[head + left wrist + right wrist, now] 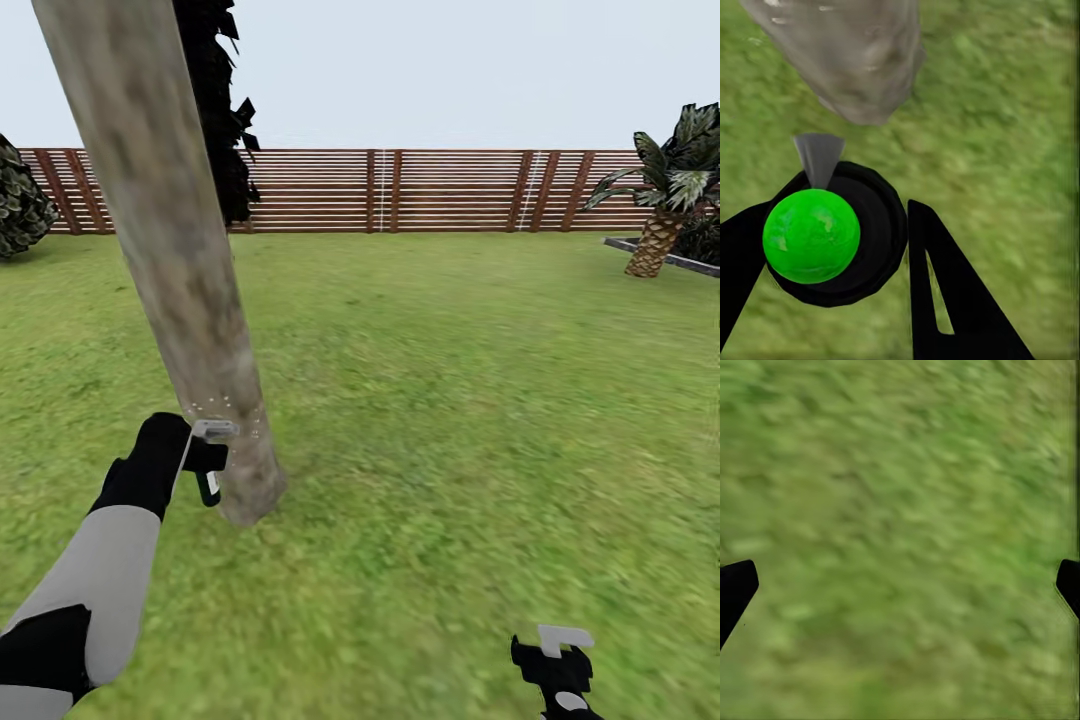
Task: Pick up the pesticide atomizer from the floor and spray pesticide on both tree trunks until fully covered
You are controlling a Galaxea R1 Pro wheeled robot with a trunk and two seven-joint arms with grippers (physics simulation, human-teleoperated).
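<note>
The left end effector (pixel 200 462) is clamped round the pesticide atomizer (pixel 208 484), nozzle pointed toward the tree trunk (pixel 180 260). Small, rigid and probably light, the bottle seems best gripped round its body. Further right, the right end effector (pixel 556 668) hangs spread wide and empty over the lawn (pixel 450 400).

Looking along my right claw (pixel 900 589), I see blurry green lawn grass (pixel 900 495) spread beneath and beyond it. One dark fingertip (pixel 733 589) sits at one edge, the other at the opposite edge, set wide apart with bare grass between them.
</note>
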